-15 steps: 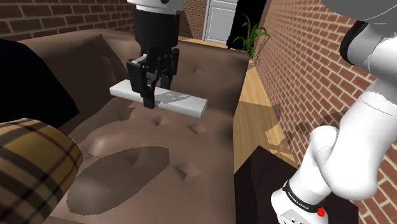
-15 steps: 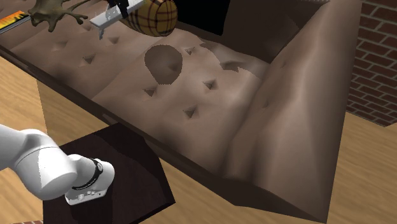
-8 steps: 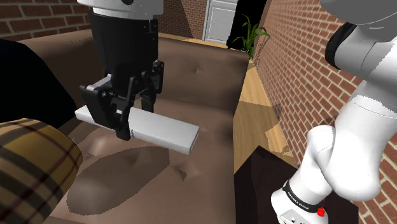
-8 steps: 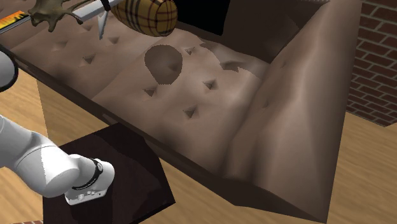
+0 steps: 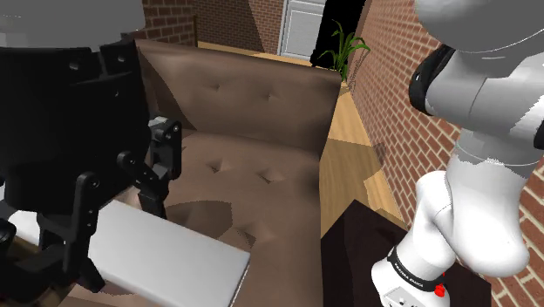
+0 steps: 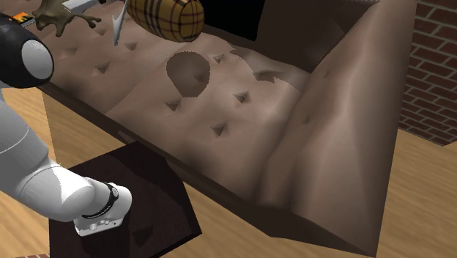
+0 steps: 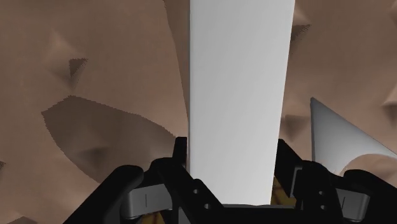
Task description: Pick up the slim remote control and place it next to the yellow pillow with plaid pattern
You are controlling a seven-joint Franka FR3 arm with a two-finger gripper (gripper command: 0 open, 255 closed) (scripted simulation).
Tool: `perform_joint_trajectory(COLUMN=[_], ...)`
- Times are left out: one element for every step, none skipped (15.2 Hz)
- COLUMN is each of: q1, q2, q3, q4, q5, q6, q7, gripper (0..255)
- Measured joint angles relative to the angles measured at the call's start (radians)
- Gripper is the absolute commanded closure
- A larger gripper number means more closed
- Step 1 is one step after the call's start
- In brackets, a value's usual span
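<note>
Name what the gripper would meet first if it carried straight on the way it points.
The gripper, fingers shut on the white remote, points at the brown sofa seat; probably that seat comes first, though depth is unclear.

Plenty of open seat on the brown tufted sofa (image 6: 242, 110) mid-frame in the second exterior view. In the way: yellow plaid pillow (image 6: 170, 17) upper left, black cushion (image 6: 238, 15) beside it, sofa's raised side (image 6: 351, 110) at right, dark stand (image 6: 146, 190) lower left.
</note>
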Motion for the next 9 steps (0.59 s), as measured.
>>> perform_joint_trajectory(q1=[0.030, 0.050, 0.055, 0.057, 0.053, 0.049, 0.045, 0.039, 0.033], q2=[0.037, 0.058, 0.065, 0.065, 0.059, 0.053, 0.049, 0.037, 0.027], q3=[0.006, 0.009, 0.009, 0.010, 0.010, 0.011, 0.010, 0.011, 0.011], q4=[0.054, 0.081, 0.083, 0.073, 0.053, 0.031, 0.009, -0.021, -0.050], q5=[-0.019, -0.031, -0.034, -0.034, -0.031, -0.028, -0.025, -0.020, -0.015], q6=[-0.021, -0.028, -0.025, -0.014, 0.000, 0.017, 0.034, 0.053, 0.072], q7=[0.024, 0.041, 0.046, 0.051, 0.051, 0.052, 0.051, 0.051, 0.049], gripper=[255, 255, 255, 255, 255, 255, 255, 255, 255])
